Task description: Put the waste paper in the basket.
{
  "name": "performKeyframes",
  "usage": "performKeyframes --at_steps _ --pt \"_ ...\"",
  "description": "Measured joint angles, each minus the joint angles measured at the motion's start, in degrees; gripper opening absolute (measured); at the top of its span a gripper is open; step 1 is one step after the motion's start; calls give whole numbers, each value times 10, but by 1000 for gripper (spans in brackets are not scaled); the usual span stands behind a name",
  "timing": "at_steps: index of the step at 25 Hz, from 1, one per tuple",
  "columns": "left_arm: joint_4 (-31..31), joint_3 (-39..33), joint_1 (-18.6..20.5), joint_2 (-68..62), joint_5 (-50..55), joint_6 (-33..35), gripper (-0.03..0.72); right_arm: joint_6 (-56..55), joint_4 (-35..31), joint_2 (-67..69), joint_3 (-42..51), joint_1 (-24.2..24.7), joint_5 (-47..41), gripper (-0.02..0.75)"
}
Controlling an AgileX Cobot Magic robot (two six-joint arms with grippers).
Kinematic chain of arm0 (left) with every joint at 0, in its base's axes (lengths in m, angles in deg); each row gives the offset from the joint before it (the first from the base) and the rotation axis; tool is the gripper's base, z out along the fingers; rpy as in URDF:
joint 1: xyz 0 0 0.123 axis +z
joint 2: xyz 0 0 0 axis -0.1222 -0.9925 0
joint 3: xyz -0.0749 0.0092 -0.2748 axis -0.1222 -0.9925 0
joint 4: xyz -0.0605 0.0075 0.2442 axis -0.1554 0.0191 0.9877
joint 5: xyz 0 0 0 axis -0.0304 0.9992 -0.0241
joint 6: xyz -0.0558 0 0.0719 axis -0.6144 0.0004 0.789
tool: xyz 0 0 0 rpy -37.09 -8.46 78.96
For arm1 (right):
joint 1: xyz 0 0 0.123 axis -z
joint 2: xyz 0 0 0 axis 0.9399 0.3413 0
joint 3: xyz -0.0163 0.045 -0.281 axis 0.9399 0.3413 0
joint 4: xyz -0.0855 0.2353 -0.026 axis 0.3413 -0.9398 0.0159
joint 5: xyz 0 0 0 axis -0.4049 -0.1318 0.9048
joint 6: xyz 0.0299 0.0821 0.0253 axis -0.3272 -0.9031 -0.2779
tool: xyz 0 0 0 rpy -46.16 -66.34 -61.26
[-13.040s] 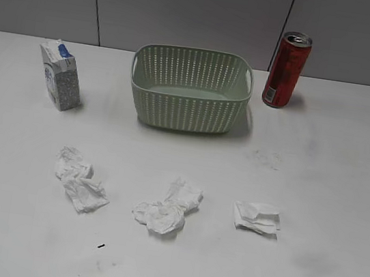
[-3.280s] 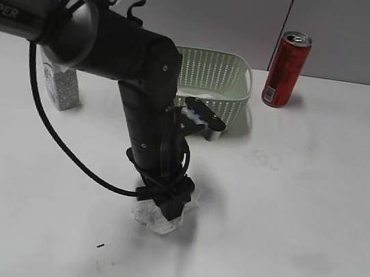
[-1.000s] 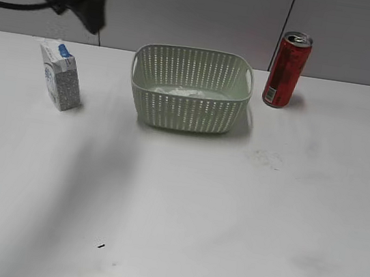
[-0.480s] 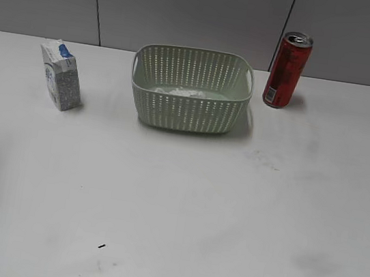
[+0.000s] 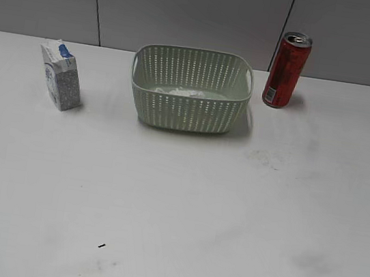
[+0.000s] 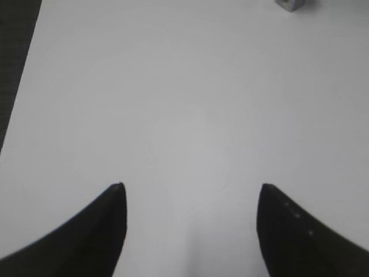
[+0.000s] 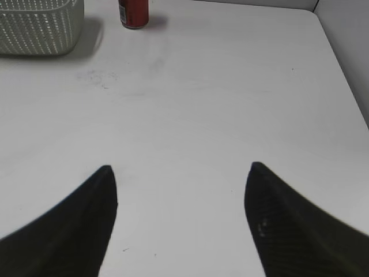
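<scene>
Resting inside the basket (image 5: 188,104), waste paper (image 5: 178,91) lies at 10 o'clock from the open, empty right end effector (image 7: 179,167); left end effector (image 6: 191,186) likewise open.

You have the basket (image 5: 188,104) standing upright on the bench, toward its far side: pale green plastic, a rounded rectangle, walls pierced with rows of small holes, a handle opening at each end of the rim. The waste paper (image 5: 181,92) lies inside it, crumpled white tissue showing over the near rim and through the holes. You cannot count the separate wads from here.
</scene>
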Motion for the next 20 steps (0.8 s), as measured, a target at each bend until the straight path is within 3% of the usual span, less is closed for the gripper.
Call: performKeyframes --at_steps 9,20 --pt "-9 -13 1 247 43 0 518 0 0 0 0 0 0 525" --pt "-30 -19 -1 266 62 34 518 0 -4 0 0 0 0 525"
